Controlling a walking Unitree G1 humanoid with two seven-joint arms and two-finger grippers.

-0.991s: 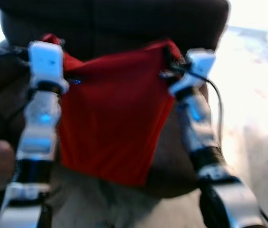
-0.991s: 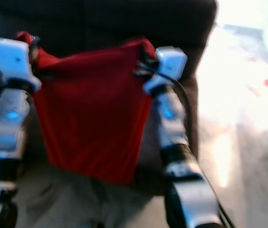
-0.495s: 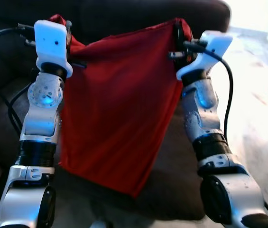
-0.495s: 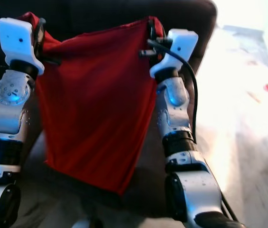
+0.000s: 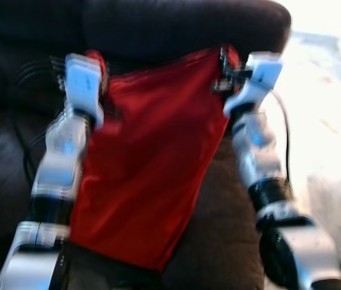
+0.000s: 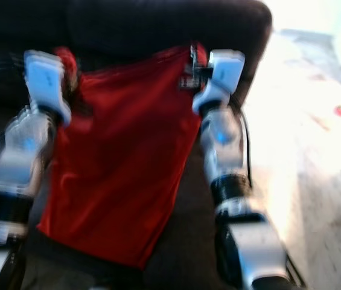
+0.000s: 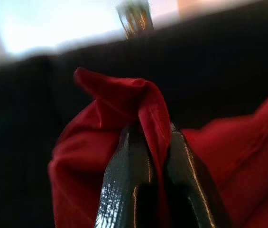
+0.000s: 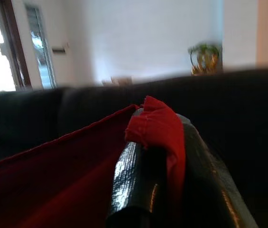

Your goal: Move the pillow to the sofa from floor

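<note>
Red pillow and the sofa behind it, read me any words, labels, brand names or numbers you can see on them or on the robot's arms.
None can be read: the red pillow, the dark sofa, the left gripper and right gripper pinching its upper corners show no text, and the head views are blurred.

Red pillow against a dark sofa

The pillow is plain deep red with no pattern; the sofa is very dark brown, near black. Both arms are silver with white wrist housings, the fingers glossy black, and the floor pale.
</note>
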